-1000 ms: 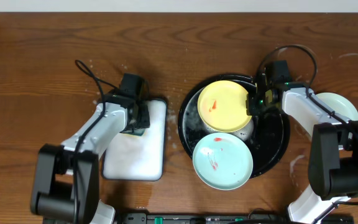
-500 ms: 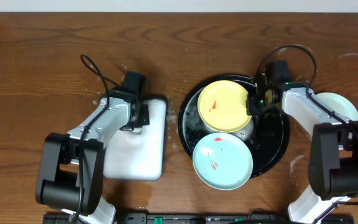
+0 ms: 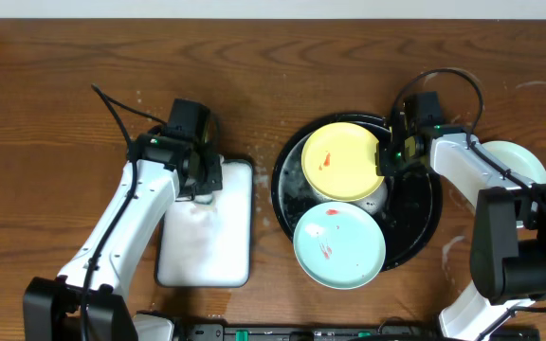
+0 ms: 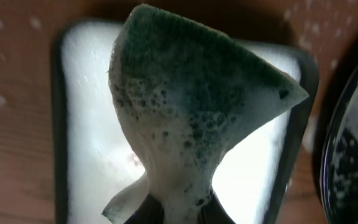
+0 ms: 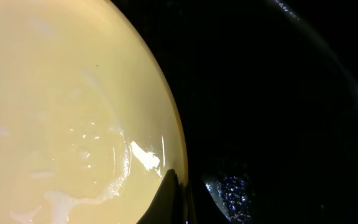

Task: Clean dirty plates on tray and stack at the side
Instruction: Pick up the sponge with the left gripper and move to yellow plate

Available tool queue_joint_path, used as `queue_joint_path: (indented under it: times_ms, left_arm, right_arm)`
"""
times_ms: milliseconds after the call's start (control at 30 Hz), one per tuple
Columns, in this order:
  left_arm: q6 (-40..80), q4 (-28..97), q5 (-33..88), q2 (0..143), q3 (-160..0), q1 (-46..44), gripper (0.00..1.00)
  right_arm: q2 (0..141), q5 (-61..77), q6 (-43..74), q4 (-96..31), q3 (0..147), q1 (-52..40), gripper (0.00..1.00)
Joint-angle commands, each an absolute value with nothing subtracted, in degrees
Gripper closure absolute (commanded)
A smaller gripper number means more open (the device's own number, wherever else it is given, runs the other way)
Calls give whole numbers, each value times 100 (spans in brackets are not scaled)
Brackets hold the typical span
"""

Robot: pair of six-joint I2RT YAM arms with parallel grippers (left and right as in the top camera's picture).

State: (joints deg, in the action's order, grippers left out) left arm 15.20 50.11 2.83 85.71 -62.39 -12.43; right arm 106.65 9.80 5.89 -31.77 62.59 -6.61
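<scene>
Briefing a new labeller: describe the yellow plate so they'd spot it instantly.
Find the black tray right of centre. The yellow plate sits at its far side, behind the mint plate. It's the only yellow one, with the right gripper at its rim.

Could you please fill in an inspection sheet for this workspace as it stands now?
Surface: brown wood tabletop; white foam marks by the right arm's base.
Job's things: black tray, wet; yellow plate in it and mint plate over its near rim, both red-smeared; another pale plate on the table at right, partly hidden.
Clutter: white rectangular tray, foamy.
Grippers: left claw shut on a foamy sponge above the white tray; right claw shut on the yellow plate's rim.
Cables: black cable off the left wrist; another looped over the right.
Surroundings: pale strip past the far edge; nothing else seen.
</scene>
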Motion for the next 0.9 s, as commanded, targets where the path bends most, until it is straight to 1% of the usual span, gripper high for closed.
queue_joint_path:
  times_ms: [0,100,167,333,533,633,733,867]
  left_arm:
    - [1765,5103,456,8615,-6156,-1229,92]
    - [1984,5092,871,8615,-6042,-1236,93]
    - [1994,4998,856,8611,-6073,-1306,93]
    - [1920,4952,799,8617,-6995,-1837,92]
    - [2370,3997,1055,8864,-7450,-2637,93]
    - [2613,3382,1448,9365,-7483,-3026,92]
    - [2906,2720,1988,10213,-7642,-3411,92]
    - [3046,2141,2043,11264,-7964,-3675,93]
  right_arm:
    - [10801,585,569,-3363,6071,-722,99]
    - [10801,591,576,-3371,6071,-722,99]
    - [10801,600,574,-3365,6071,-722,99]
    - [10801,602,572,-3361,6071,-722,99]
    - [10801,609,574,-3371,6071,-725,99]
    - [10801,609,572,-3369,6071,-722,99]
    - [10801,609,574,-3369,6071,-722,99]
    - [10801,652,576,-3369,6071,-729,99]
